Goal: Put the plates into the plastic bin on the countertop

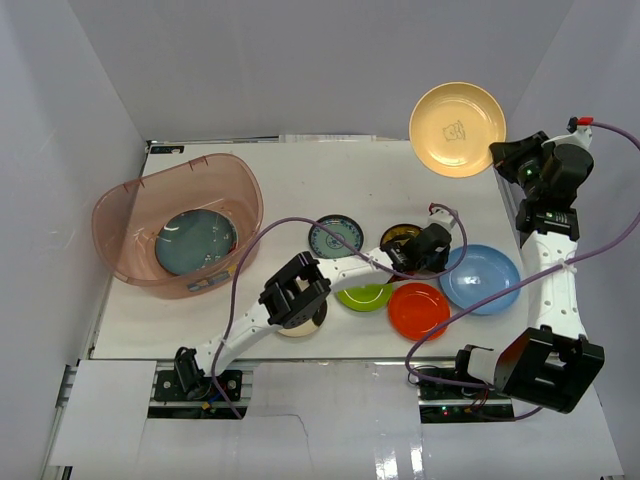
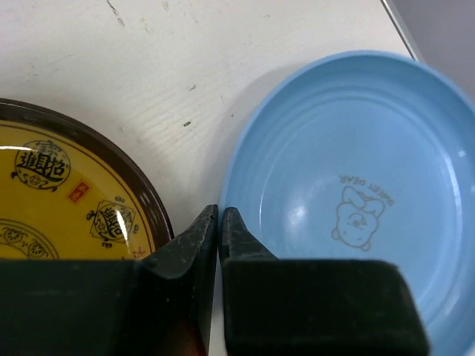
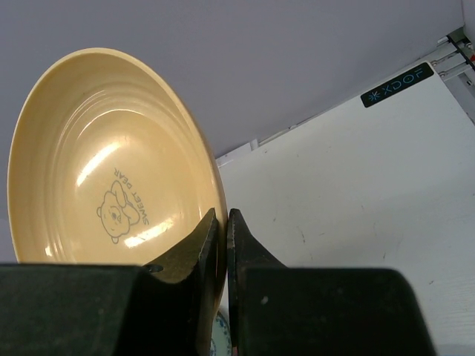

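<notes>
My right gripper (image 1: pixel 507 160) is shut on the rim of a pale yellow plate (image 1: pixel 457 128) and holds it up on edge above the far right of the countertop (image 1: pixel 300 175). The right wrist view shows the rim pinched between the jaws (image 3: pixel 221 215), with a bear print on the plate (image 3: pixel 104 163). My left gripper (image 1: pixel 441 243) is shut on the rim of a blue plate (image 1: pixel 482 278), low beside a dark-rimmed yellow patterned plate (image 1: pixel 399 236). In the left wrist view its tips (image 2: pixel 219 211) pinch the rim of the blue plate beside the patterned plate (image 2: pixel 52 193). The plastic bin (image 1: pixel 130 215) at the left holds a dark teal plate (image 1: pixel 195 242).
A teal patterned plate (image 1: pixel 335 237), a green plate (image 1: pixel 363 296) and an orange plate (image 1: pixel 418 310) lie mid-table. A cream plate (image 1: pixel 300 327) lies partly hidden under the left arm. Grey walls close in the left, far and right sides.
</notes>
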Motion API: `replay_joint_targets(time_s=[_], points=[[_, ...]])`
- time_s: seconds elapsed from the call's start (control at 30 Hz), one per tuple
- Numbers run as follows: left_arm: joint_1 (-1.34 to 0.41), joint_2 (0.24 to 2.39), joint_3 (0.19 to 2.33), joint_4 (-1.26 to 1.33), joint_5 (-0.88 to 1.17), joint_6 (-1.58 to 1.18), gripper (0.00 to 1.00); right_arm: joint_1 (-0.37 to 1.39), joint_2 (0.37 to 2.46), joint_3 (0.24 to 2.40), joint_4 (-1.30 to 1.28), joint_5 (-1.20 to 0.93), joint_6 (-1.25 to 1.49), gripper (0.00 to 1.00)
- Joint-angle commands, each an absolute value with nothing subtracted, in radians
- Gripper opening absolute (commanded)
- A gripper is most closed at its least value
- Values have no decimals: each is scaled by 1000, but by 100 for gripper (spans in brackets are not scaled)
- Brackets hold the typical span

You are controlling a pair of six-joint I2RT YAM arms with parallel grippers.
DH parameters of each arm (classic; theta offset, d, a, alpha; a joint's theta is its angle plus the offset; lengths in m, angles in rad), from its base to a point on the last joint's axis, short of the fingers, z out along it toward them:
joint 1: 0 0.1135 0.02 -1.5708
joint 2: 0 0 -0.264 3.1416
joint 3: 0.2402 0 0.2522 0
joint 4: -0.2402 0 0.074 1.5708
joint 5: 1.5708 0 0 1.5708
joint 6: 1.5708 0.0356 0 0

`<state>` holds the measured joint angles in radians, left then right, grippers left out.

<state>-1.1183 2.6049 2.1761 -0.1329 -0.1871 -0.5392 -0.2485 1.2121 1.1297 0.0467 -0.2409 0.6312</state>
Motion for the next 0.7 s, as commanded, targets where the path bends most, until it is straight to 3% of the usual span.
replay_joint_targets(time_s=[0.0,0.33,0.67], points=[[-1123,2458,2129,-81,-213,-541,0,-256,1160,1193,109,-268,673,8],[-1114,2264,2008,76,-202,-555,0,-285,1140,1334,77,-322,716,8],[-873,1720,1467,101,-264,-633,0,-337,1161,1457,81,-448,813,8]])
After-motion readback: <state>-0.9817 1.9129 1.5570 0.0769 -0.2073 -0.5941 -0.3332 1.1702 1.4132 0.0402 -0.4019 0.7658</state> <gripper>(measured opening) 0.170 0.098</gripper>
